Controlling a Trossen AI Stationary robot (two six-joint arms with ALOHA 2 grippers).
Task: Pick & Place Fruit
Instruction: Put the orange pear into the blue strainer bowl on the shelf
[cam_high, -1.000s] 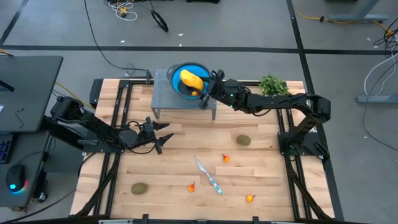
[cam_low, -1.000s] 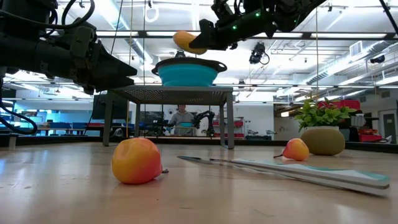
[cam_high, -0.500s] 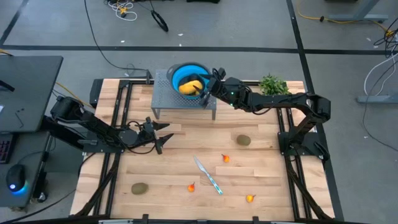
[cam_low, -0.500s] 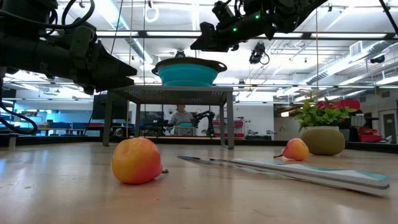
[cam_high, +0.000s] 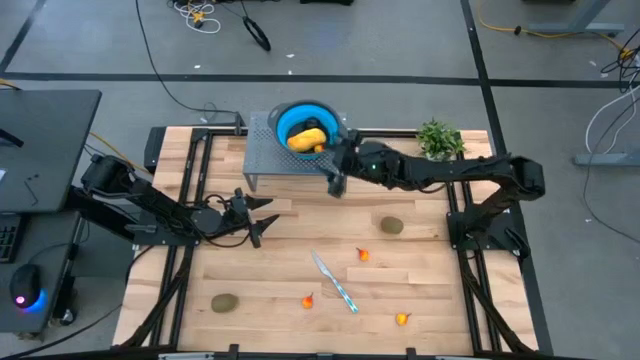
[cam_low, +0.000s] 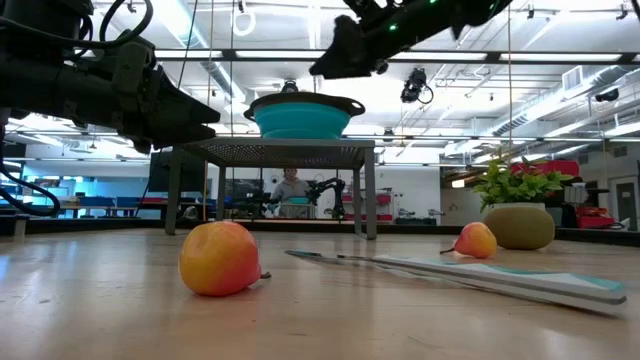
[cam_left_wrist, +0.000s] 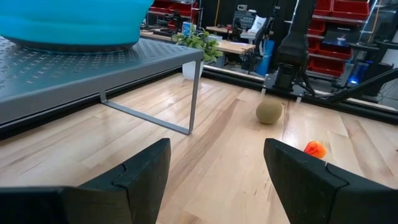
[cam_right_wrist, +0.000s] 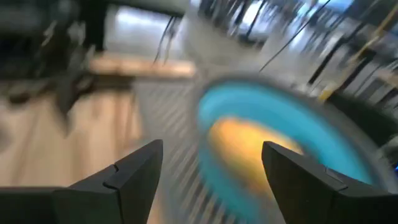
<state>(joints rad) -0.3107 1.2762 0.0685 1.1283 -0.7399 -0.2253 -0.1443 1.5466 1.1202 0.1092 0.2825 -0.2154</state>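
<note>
A: The right tool (cam_high: 337, 178) has let the yellow fruit (cam_high: 306, 139) drop into the blue bowl (cam_high: 290, 116) and pulled back off the rack's (cam_high: 260, 160) edge, fingers spread and empty.

B: Any writing? None readable. The left tool (cam_high: 262, 218) hangs open and empty over bare surface (cam_high: 420, 270).

A: Green ovals (cam_high: 391, 226) and small orange pieces (cam_high: 363, 254) lie scattered around the knife (cam_high: 335, 282), well apart.

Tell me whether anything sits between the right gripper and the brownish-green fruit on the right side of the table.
Nothing visible does. The right gripper, open, hangs just off the grey stand, and bare wood lies between it and that fruit. The knife lies farther forward.
</note>
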